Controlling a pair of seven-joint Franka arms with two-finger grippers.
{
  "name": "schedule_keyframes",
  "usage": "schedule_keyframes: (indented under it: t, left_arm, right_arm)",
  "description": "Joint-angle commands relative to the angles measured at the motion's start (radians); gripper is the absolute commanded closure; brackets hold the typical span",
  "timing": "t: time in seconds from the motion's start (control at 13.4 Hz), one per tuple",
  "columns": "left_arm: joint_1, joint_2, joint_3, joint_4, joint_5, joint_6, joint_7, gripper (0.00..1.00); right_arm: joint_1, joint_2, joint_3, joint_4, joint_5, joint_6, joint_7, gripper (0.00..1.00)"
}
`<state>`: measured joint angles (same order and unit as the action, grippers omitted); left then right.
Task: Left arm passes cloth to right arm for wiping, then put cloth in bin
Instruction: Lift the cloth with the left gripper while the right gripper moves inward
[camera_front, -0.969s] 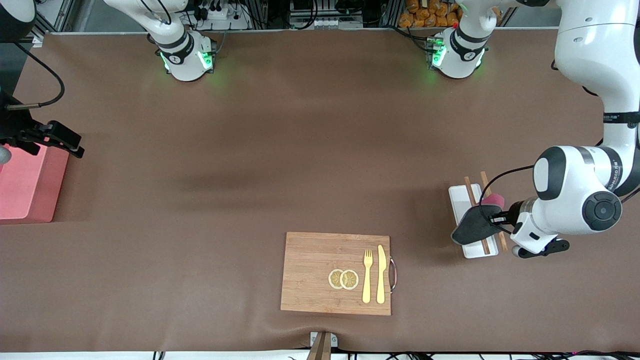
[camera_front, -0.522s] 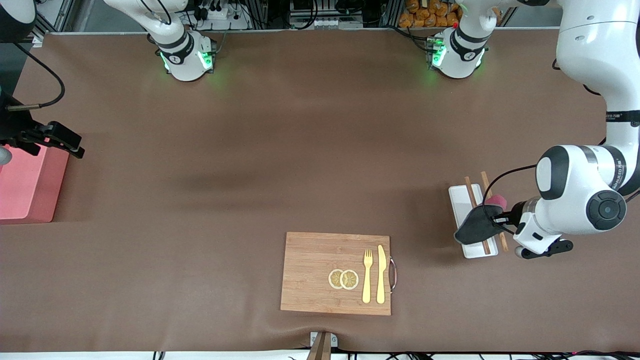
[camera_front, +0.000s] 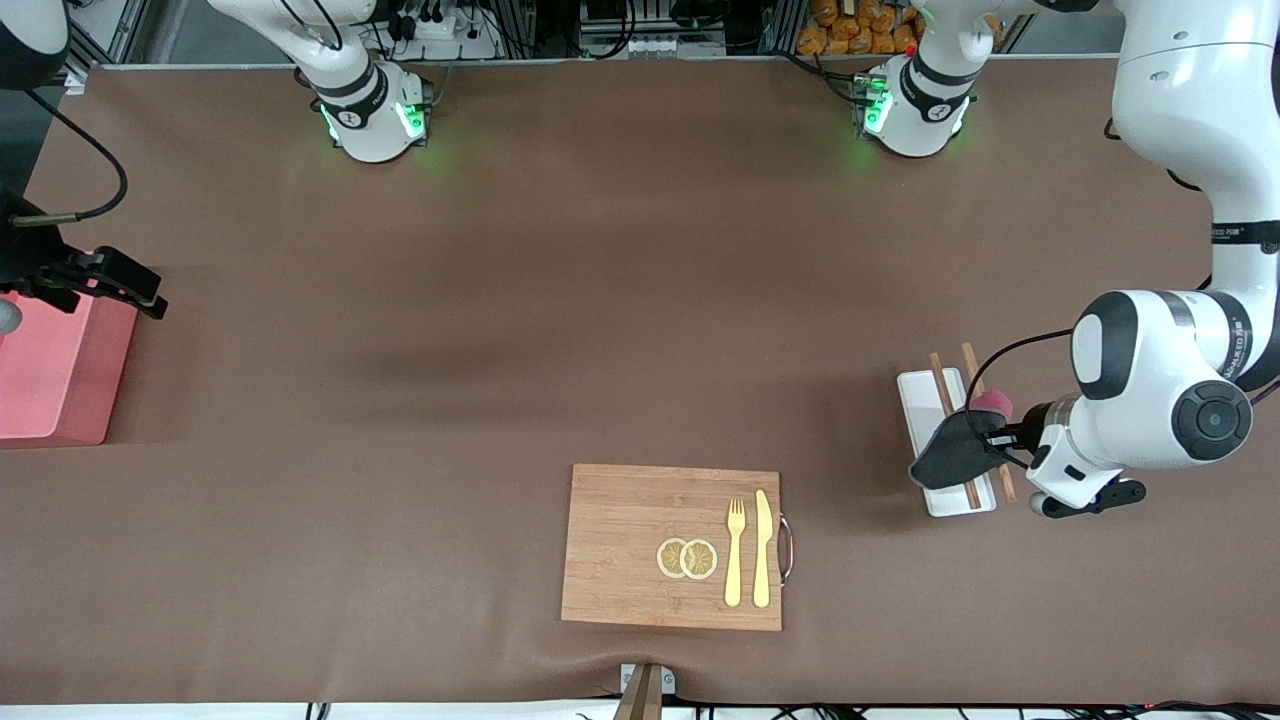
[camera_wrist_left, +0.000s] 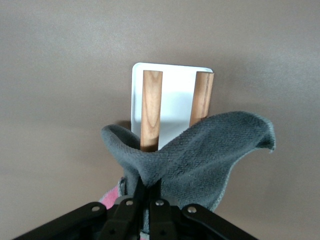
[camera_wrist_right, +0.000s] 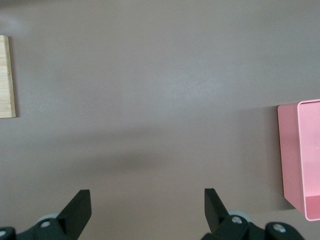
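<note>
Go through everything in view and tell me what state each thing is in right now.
Left gripper: shut on the cloth, over the white tray.
Right gripper: open, empty, waiting beside the bin.
Bin: upright; inside partly visible.
Chopsticks: lying across the tray.
Fork, knife, lemon slices: flat on the cutting board.

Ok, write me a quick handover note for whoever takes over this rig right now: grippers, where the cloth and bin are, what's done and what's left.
Left gripper: shut on the dark grey soft cloth with a pink edge, over the white rectangular tray and its two wooden sticks, toward the left arm's end of the table.
Right gripper: open and holding nothing, waiting beside the pink rectangular plastic bin at the right arm's end.
Done: cloth gripped.
Left: pass the cloth to the right arm, wipe, drop the cloth in the bin.
Also there: bamboo cutting board with lemon slices, a yellow fork and knife, nearer the front camera.
</note>
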<state>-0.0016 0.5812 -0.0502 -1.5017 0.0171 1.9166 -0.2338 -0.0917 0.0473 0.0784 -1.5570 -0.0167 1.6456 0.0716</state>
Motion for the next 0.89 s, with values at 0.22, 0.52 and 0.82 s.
schedule_keyframes:
  t: [0.22,0.52,0.82]
  left_arm:
    - [-0.003,-0.082,-0.017,-0.003,-0.003,-0.054,-0.007,1.00]
    - [0.000,-0.168,-0.094,0.001,-0.014,-0.129,-0.044,1.00]
    - [0.002,-0.228,-0.218,0.015,-0.019,-0.154,-0.154,1.00]
  right_arm:
    - [-0.016,0.023,0.008,0.008,-0.003,-0.035,0.017,0.00]
    - [0.000,0.020,0.018,0.020,0.020,-0.062,0.241,0.00]
    - [0.056,0.020,0.018,0.018,0.128,-0.099,0.529,0.00]
